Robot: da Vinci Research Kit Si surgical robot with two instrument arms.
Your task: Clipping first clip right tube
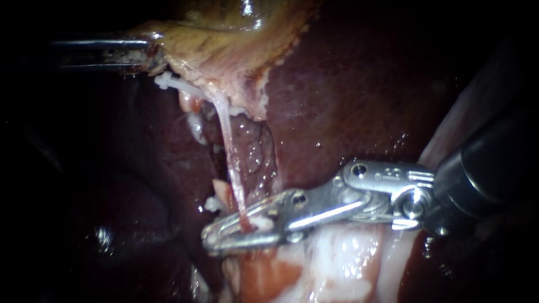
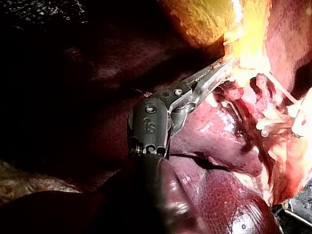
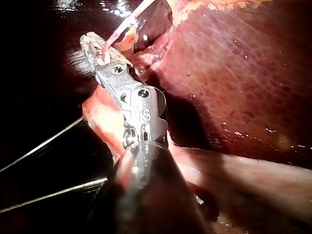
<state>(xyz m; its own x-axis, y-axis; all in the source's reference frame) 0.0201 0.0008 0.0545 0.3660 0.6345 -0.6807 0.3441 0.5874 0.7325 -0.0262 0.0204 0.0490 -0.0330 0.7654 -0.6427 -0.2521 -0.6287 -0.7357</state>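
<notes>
Endoscope view: my right instrument (image 1: 213, 238), a dark shaft ending in 2 long, slotted, bright-metal jaws, comes in from the right and lies low across the field. Its jaws are clenched on the thin, pale, stringy tube (image 1: 227, 140). The jaw tips meet, and the tube's reddened lower end sits pinched between the 2 jaws, just back from the tips. From there the tube runs taut, up and to the left, to the ragged tan underside of the glossy yellow-green gallbladder (image 1: 224, 14). A small white fleck lies in the jaw slot just beside the tube; I cannot tell what it is. My left instrument (image 1: 149, 56), a slender dark shaft with 2 narrow jaws, enters from the left. It is gripping the tan lower edge of the gallbladder, close to the tube's upper end. The left wrist view agrees: toothed jaws closed together, tips buried in pale yellow tissue. The smooth dark-red liver (image 1: 348, 84) fills the background on both sides of the tube. Pale white-and-pink fatty tissue (image 1: 337, 264) lies directly under the right instrument's jaws. Right wrist view: the tube enters the jaws near their tips.
</notes>
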